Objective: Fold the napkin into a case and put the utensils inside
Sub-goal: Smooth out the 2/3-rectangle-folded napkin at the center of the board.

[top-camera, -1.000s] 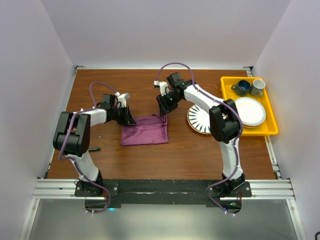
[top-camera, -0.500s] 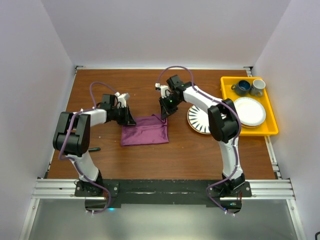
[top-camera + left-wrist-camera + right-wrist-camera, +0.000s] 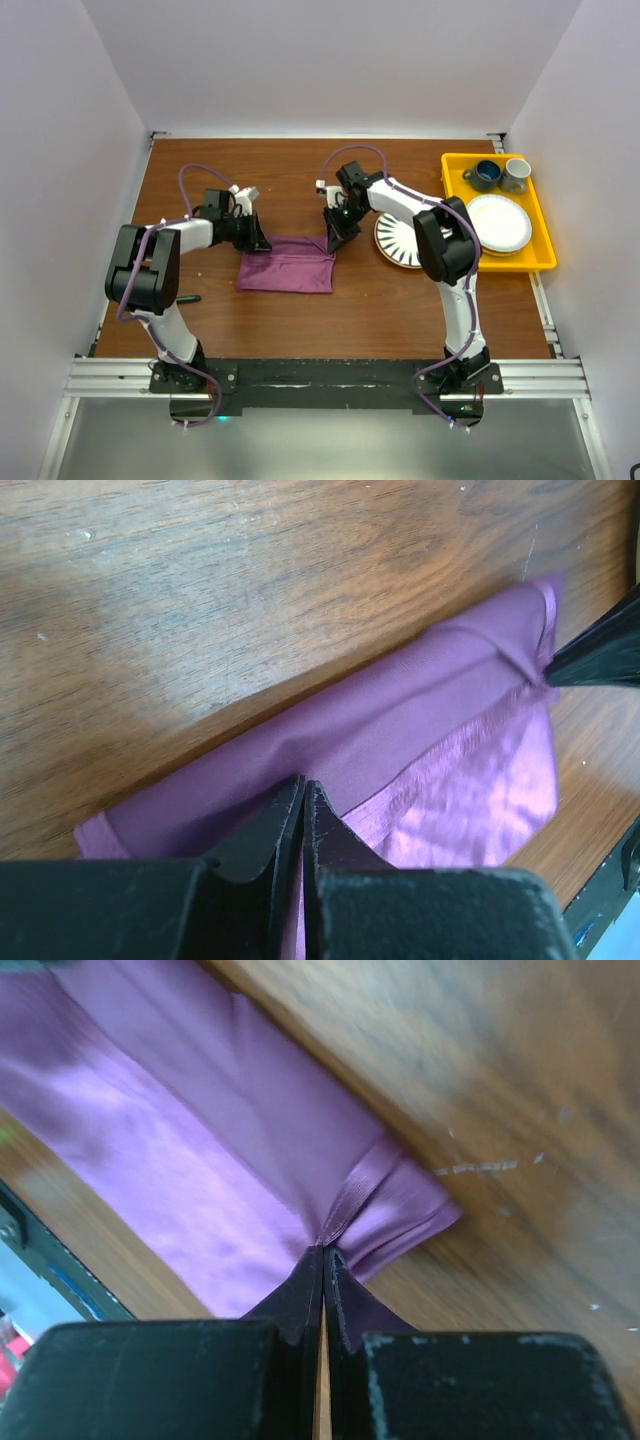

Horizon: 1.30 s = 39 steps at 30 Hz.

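Observation:
The plum-purple napkin lies folded into a wide band on the wooden table between my two arms. My left gripper is shut on its far left edge; in the left wrist view the fingertips pinch a fold of the cloth. My right gripper is shut on the far right corner; in the right wrist view its tips clamp a bunched hem of the napkin. The right gripper's black finger shows at the far end of the left wrist view. The utensils are out of view but for a dark handle at the near left.
A striped plate sits just right of the right gripper, partly under that arm. A yellow tray at the far right holds a white plate, a blue mug and a grey mug. A utensil's dark handle shows at the near left.
My right gripper came down and nearer onto the napkin's far right corner and shut on it. The cloth shifted slightly nearer and left. The left gripper kept its hold.

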Each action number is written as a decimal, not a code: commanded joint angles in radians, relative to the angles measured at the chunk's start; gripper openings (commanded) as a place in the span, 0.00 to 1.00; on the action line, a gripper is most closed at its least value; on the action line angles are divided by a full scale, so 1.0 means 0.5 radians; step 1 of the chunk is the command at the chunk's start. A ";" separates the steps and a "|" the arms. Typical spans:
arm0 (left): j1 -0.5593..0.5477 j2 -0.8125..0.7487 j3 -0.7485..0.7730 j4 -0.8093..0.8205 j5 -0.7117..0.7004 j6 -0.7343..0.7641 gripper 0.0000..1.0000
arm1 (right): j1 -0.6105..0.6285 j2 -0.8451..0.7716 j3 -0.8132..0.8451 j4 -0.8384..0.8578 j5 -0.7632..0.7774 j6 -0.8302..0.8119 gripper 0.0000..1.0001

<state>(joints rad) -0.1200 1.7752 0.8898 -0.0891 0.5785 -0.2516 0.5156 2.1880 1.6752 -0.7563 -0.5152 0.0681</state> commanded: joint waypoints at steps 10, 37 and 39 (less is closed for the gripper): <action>0.022 -0.218 -0.101 0.037 0.159 0.055 0.30 | -0.003 0.143 -0.046 0.123 0.279 -0.016 0.00; -0.128 0.257 -0.107 0.703 0.248 -0.552 0.17 | -0.013 0.174 0.263 -0.021 0.144 -0.231 0.00; -0.119 0.312 -0.156 0.697 0.242 -0.564 0.15 | -0.013 0.171 0.294 -0.070 0.128 -0.231 0.00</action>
<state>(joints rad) -0.1852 1.8961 0.8227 0.3130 0.7525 -0.5613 0.5156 2.2585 1.7718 -0.7547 -0.4625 -0.0227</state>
